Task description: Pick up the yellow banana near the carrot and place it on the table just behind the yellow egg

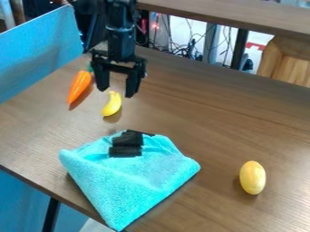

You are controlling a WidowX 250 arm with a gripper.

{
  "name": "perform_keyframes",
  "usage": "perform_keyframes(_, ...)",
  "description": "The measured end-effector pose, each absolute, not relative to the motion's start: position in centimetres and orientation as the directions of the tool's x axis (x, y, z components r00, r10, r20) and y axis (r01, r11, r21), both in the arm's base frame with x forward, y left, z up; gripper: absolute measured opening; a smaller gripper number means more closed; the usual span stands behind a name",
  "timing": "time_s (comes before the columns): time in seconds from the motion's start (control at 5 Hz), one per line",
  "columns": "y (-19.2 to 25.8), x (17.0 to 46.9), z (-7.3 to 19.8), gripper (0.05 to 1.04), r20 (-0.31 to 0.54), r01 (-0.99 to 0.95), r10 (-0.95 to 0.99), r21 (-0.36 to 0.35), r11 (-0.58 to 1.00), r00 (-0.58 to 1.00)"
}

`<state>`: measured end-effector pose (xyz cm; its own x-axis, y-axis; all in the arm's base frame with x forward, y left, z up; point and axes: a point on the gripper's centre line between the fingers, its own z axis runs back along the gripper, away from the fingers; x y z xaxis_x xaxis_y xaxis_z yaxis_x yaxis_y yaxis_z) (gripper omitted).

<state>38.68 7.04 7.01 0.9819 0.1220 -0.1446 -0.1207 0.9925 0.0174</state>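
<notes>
The black gripper (116, 92) hangs at the upper left over the table, open, with nothing between its fingers. Just below and between its fingertips is a yellow banana (112, 103). An orange carrot (79, 86) with a green top lies to the left of the gripper. Nearer the front, a turquoise cloth (134, 181) is spread with folded edges, and black block-like pieces (126, 145) rest on its back part. A yellow oval object (252, 177) lies by itself at the right.
The brown wooden table (212, 118) carries all of these things. A blue panel (39, 52) stands along its left side. Behind its back edge are cables (191, 50), a raised wooden surface (242, 16) and a light wooden piece (288, 61).
</notes>
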Motion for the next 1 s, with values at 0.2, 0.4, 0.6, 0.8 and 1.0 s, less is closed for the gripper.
perform_keyframes(0.2,8.2,39.5,5.9,1.000,-0.182,-0.104,0.105,0.013,0.994,0.978)
perform_keyframes(0.4,8.5,39.3,4.7,1.000,-0.216,-0.100,0.098,0.001,0.995,0.972)
perform_keyframes(0.6,8.6,39.2,3.4,1.000,-0.255,-0.106,0.105,0.008,0.994,0.961)
perform_keyframes(0.8,8.3,39.4,2.5,0.969,-0.242,-0.138,0.134,0.003,0.990,0.961)
perform_keyframes(1.0,8.3,39.5,2.5,0.883,-0.230,-0.154,0.154,0.017,0.988,0.961)
